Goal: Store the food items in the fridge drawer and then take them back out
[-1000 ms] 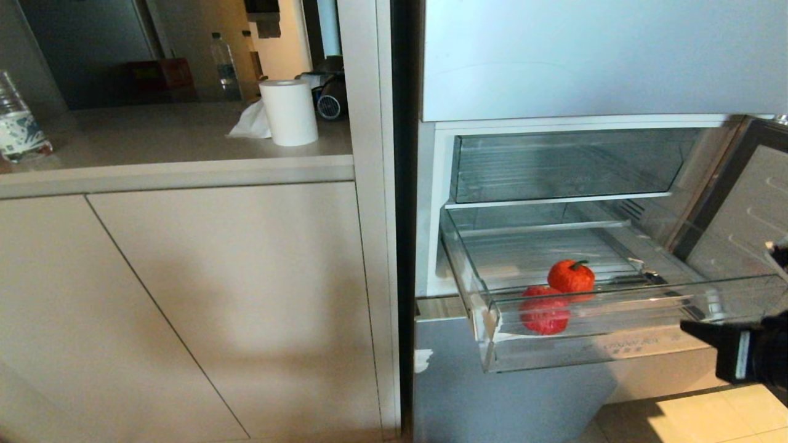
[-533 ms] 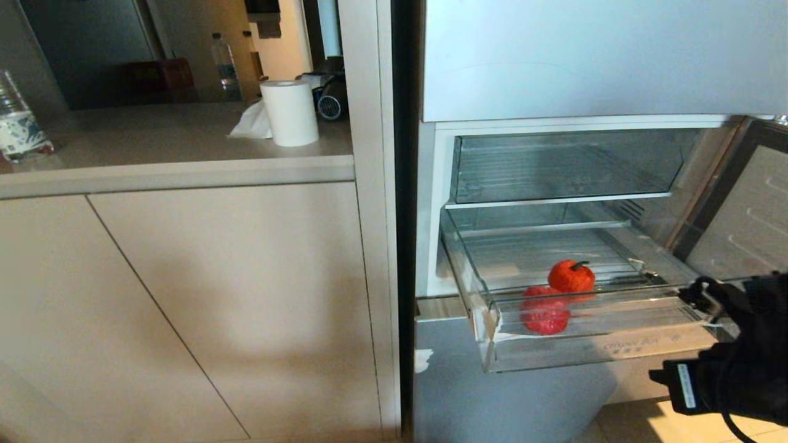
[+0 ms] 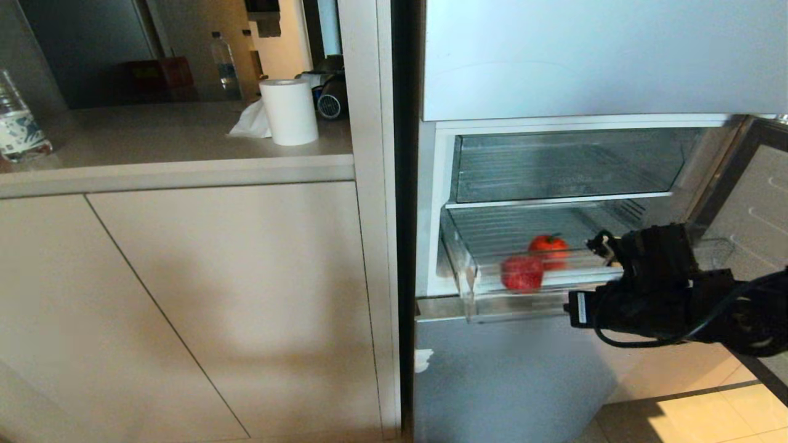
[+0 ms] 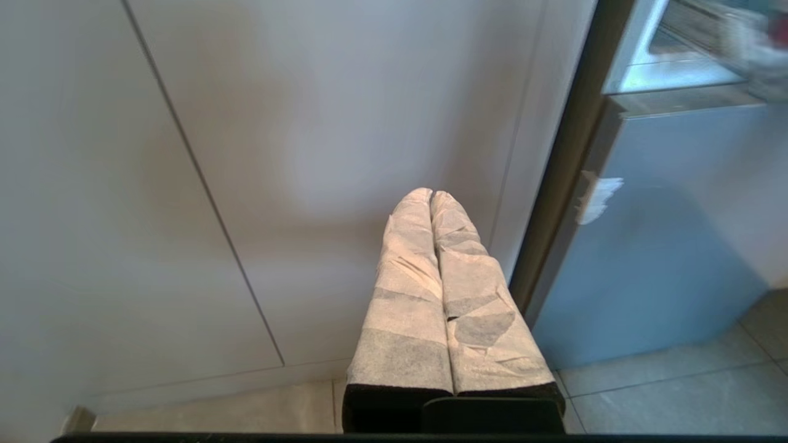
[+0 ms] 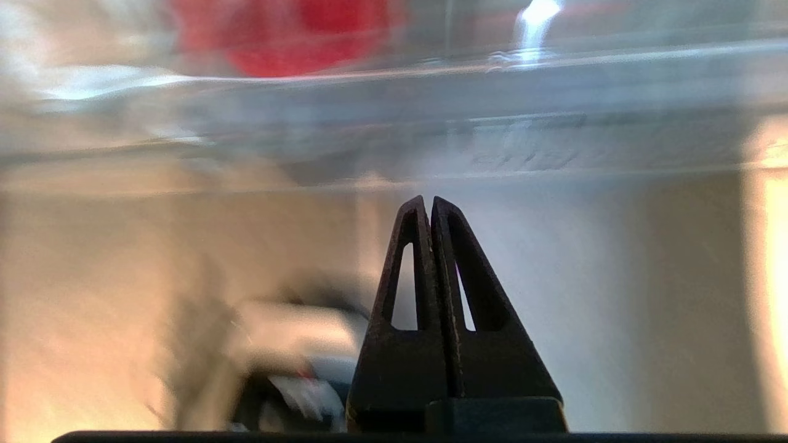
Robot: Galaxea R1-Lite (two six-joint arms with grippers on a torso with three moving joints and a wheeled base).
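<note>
A small glossy red food item lies in the clear fridge drawer, which stands mostly pushed into the open fridge. A second red shape shows through the drawer's front lip; I cannot tell if it is a reflection. My right gripper is shut and empty, its tips at the lower edge of the drawer's front. In the right wrist view the shut right gripper points just under the clear drawer front, with a red blur behind the plastic. My left gripper, foam-wrapped and shut, hangs parked low before the cabinet.
An upper clear bin sits above the drawer, under the closed upper fridge door. The open lower door stands at the right. A counter at the left holds a paper roll and a bottle.
The drawer has slid back into the fridge with the red item in it. My right arm has come down and moved left, following the drawer's front.
</note>
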